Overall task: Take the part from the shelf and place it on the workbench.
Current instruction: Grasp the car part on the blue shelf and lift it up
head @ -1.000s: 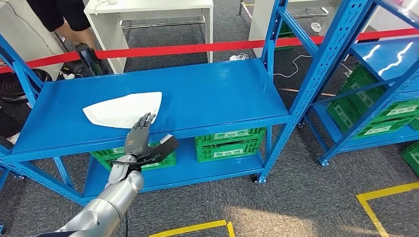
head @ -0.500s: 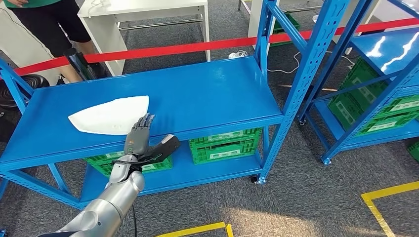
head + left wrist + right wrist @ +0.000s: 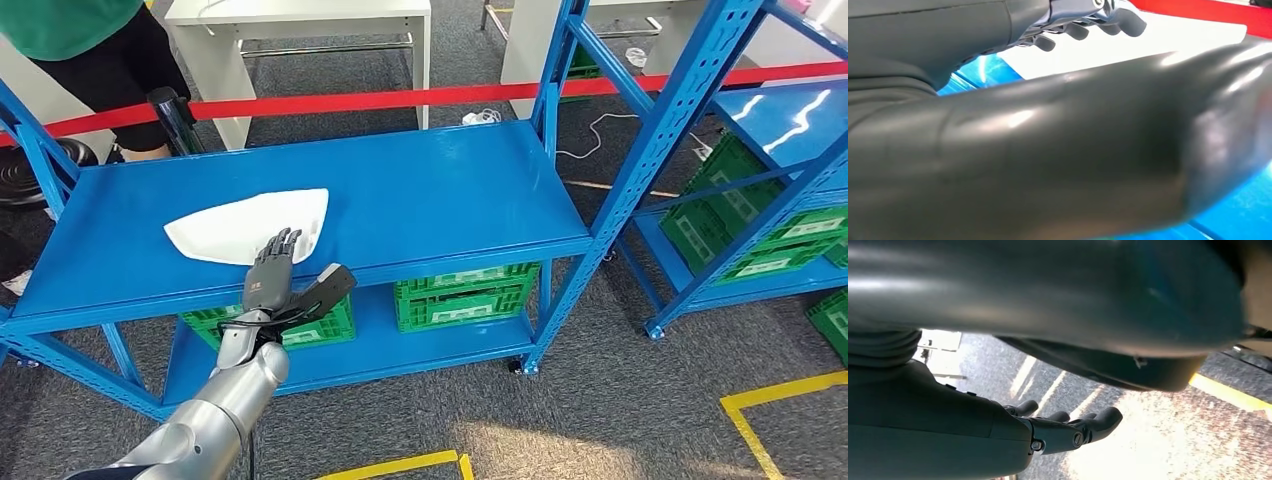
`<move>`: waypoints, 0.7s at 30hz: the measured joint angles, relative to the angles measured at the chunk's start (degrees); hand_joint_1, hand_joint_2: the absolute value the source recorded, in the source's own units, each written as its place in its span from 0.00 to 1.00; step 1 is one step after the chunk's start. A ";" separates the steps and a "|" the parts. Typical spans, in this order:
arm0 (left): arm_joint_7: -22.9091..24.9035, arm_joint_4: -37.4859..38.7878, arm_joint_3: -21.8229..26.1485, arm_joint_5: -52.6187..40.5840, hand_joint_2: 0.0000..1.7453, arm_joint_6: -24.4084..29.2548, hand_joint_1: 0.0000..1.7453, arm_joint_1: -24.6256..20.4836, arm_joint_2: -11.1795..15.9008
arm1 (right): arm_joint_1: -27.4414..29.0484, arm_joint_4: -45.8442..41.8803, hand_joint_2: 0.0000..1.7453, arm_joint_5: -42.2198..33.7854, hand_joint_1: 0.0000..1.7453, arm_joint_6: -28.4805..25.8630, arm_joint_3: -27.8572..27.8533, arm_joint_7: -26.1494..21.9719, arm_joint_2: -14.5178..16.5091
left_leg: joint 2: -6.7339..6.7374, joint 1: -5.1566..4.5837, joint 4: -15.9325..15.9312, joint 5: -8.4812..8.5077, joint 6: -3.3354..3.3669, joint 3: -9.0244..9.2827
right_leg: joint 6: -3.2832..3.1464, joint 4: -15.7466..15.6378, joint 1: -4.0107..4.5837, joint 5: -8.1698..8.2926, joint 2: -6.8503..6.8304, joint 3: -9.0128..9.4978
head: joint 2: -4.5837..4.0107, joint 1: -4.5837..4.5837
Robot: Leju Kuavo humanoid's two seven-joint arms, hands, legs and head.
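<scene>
Head view: my left hand [image 3: 268, 280], fingers spread and holding nothing, reaches over the front edge of the blue metal shelf [image 3: 420, 190], fingertips at the near edge of the flat white curved part [image 3: 245, 225]. The shelf surface right of the part is open. Right wrist view: my right hand [image 3: 1058, 432] hangs over grey floor, fingers loosely curled, holding nothing.
</scene>
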 joint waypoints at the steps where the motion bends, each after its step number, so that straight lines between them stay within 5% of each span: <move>1: 0.13 0.04 0.00 -0.04 0.00 0.01 0.00 0.01 0.02 | 0.00 0.00 0.00 -0.01 0.00 -0.01 0.00 -1.20 0.00 | 0.02 -0.11 0.11 -0.06 0.07 -0.01 | -0.10 0.96 0.10 0.20 0.00 -0.39 | 0.00 0.00; 2: 0.21 0.07 0.00 -0.11 0.00 0.03 0.00 0.00 0.03 | 0.01 0.00 0.00 -0.02 0.00 0.00 0.00 -2.33 0.00 | 0.00 -0.18 0.22 -0.13 0.11 0.00 | -0.28 -0.33 0.19 1.40 0.00 0.33 | 0.00 0.00; 4: 0.27 0.06 0.00 -0.30 0.00 0.12 0.00 -0.03 0.04 | 0.02 0.00 0.00 -0.03 0.00 0.01 0.00 -3.27 0.00 | -0.09 -0.24 0.52 -0.34 0.02 0.01 | -0.84 -7.62 0.38 4.75 -0.06 4.07 | 0.00 -0.01; 6: 0.43 0.05 0.00 -0.47 0.00 0.17 0.00 -0.07 0.09 | -0.01 0.00 0.00 -0.05 0.00 0.02 0.00 -3.12 0.00 | -0.19 -0.44 0.85 -0.54 -0.40 -0.22 | -1.38 -13.25 0.67 6.18 -0.08 6.84 | 0.00 -0.04; 10: 1.94 0.03 -0.02 -2.02 0.00 0.58 0.00 -0.09 0.14 | 0.06 0.00 0.00 -0.07 0.00 0.03 0.00 -1.73 0.04 | -0.20 -0.56 0.84 -0.71 -1.69 -0.38 | -2.43 -14.71 0.68 6.35 0.05 7.40 | 0.00 -0.08; 12: 2.53 -0.01 -0.02 -2.38 0.00 0.63 0.00 -0.17 0.17 | -0.01 0.00 0.00 -0.07 0.00 0.04 0.00 0.01 0.09 | -0.14 -0.46 3.98 -2.75 -2.39 -1.77 | -2.97 -15.08 0.36 6.50 -0.01 7.67 | 0.00 -0.34; 14: 2.48 0.04 -0.02 -2.39 0.50 0.66 0.00 -0.05 0.26 | -0.01 0.00 0.00 -0.07 0.00 0.05 0.00 1.04 0.10 | -0.08 -0.23 11.10 -6.09 -2.99 -5.18 | -3.22 -15.13 0.26 6.45 -0.08 7.71 | 0.00 -0.57; 16: 2.91 0.16 -0.02 -2.74 1.00 0.74 0.00 0.25 0.41 | 0.04 0.00 0.00 -0.07 0.00 0.06 0.00 1.16 0.11 | -0.05 0.03 15.89 -7.16 -3.33 -7.67 | -3.27 -15.13 0.24 6.41 -0.09 7.73 | 0.00 -0.56; 18: 3.44 0.20 -0.07 -3.33 1.00 1.09 0.00 0.38 0.53 | 0.04 0.00 0.00 -0.04 0.00 0.05 0.00 1.15 0.14 | -0.03 0.22 12.58 -4.18 -3.38 -6.28 | -3.17 -15.10 0.16 6.36 -0.04 7.84 | 0.00 -0.55; 21: 4.12 0.17 -0.38 -4.19 1.00 1.68 0.00 0.22 0.56 | -0.04 0.00 0.00 0.07 0.00 0.05 0.00 1.13 0.19 | -0.09 0.16 1.98 0.07 -2.95 -1.23 | -2.37 -15.03 0.21 6.27 0.02 7.94 | 0.00 -0.52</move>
